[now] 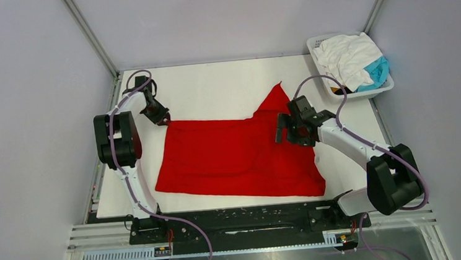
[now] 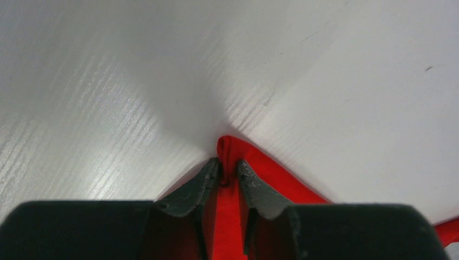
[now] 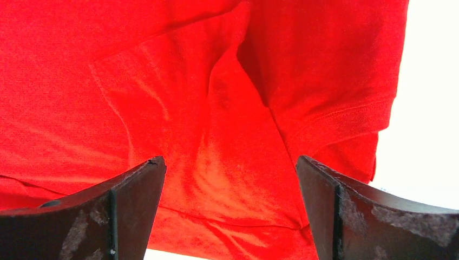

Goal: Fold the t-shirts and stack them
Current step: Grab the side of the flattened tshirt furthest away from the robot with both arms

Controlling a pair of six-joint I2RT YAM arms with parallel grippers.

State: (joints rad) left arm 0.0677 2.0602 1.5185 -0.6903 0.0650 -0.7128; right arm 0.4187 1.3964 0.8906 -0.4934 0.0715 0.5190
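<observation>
A bright red t-shirt [image 1: 230, 155] lies spread across the middle of the white table, one sleeve pointing to the back. My left gripper [image 1: 160, 118] is shut on the shirt's far left corner; the left wrist view shows a pinch of red cloth [image 2: 230, 162] between the dark fingertips. My right gripper [image 1: 287, 132] hovers over the shirt's right side with its jaws wide apart and nothing between them; the right wrist view shows the red cloth and a sleeve [image 3: 335, 114] below. White [image 1: 346, 55] and teal [image 1: 377, 72] shirts lie bunched in the basket.
A white slotted plastic basket [image 1: 371, 92] stands at the table's back right corner. Bare white table [image 1: 212, 85] shows behind the shirt. Grey enclosure walls close in on the left, back and right. The black arm-base rail runs along the near edge.
</observation>
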